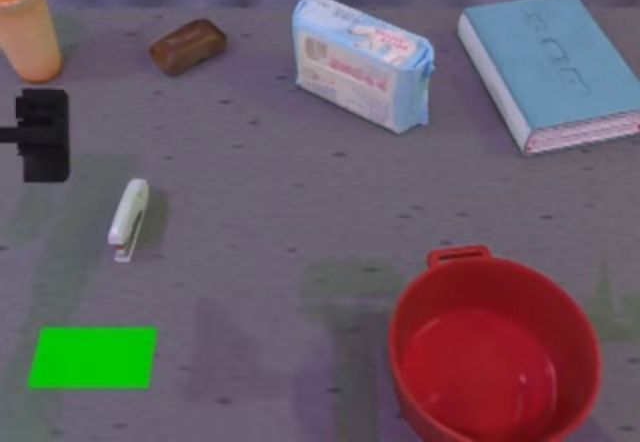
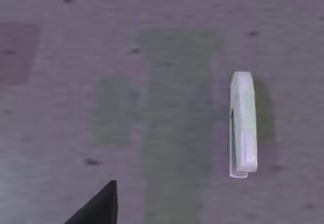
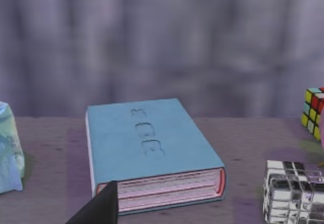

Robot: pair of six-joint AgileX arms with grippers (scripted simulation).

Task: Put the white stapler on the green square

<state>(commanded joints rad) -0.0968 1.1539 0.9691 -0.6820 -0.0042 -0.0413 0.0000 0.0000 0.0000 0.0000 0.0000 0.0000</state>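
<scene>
Our left gripper (image 1: 45, 134) hangs over the tabletop's (image 1: 300, 222) left edge, a little toward the far side from the white stapler (image 1: 129, 219). We cannot tell from any view whether it is open or closed; only one dark finger tip shows in the left wrist view. Our right arm is out of the top view, parked facing the blue book (image 3: 152, 153) near the far right corner, and its gripper state is equally unclear.

The white stapler lies flat near the left edge, free of any grasp, its long axis running roughly from far to near with a slight tilt. The green square (image 1: 93, 357) sits in the near left corner, apart from the stapler and bare.

We judge the main risks as follows. The stapler is slim and low, so a descent that is off centre could set one finger on top of it, or nudge it sideways rather than straddle it. If the gripper's closing direction is not turned across the narrow width, the fingers could meet the long ends and the stapler could pivot out. A pinch near one end might let it swing during the carry and land partly off the square. The orange cup (image 1: 28, 22) and brown block (image 1: 187, 45) near the far left corner lie away from the path, so a collision there seems unlikely.
</scene>
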